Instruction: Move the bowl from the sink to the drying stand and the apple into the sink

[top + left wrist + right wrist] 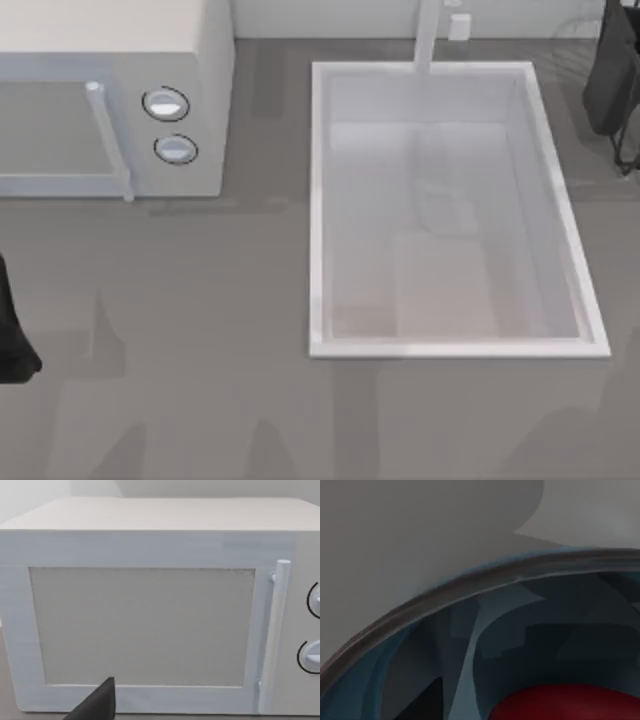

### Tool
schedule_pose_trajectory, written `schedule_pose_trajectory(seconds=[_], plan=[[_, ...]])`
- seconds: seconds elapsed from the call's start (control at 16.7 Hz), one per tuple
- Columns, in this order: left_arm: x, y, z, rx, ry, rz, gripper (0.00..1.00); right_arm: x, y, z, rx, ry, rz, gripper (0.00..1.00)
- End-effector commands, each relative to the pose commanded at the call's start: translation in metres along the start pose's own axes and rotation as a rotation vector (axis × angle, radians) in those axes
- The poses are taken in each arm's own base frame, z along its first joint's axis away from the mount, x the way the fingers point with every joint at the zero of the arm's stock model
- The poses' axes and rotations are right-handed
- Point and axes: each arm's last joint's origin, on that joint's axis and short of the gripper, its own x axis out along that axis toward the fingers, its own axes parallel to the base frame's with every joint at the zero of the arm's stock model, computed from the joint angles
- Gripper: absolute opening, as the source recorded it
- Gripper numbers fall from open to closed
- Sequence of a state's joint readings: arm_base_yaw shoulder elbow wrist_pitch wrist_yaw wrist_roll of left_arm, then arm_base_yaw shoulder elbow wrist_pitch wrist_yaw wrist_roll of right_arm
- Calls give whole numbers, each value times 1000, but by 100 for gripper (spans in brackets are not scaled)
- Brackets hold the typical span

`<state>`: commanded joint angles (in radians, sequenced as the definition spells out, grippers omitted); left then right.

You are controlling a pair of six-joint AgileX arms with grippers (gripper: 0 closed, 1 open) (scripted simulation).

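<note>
Grey counter, white sink [320,200], microwave [200,60]

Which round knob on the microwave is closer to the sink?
The lower knob, slightly nearer the sink than the upper knob on the microwave.

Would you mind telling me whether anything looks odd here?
Yes: in the right wrist view, something red, likely the apple, lies inside the blue bowl; the sink holds neither.
</note>
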<state>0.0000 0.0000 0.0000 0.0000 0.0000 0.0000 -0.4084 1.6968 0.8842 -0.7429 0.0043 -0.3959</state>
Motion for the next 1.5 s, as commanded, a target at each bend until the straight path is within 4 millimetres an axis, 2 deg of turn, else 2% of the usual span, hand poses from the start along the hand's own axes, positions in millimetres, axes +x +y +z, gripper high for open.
schedule_pose_trajectory(seconds=[0.18,0.48,1.26,1.5], plan=[[0,0,0,0,0,0,100,25,2,-4,0,8,7,100],[0,0,0,0,0,0,100,30,2,-6,0,12,10,100],[0,0,0,0,0,0,100,30,2,-6,0,12,10,2],[0,0,0,0,0,0,100,30,2,-6,0,12,10,0]])
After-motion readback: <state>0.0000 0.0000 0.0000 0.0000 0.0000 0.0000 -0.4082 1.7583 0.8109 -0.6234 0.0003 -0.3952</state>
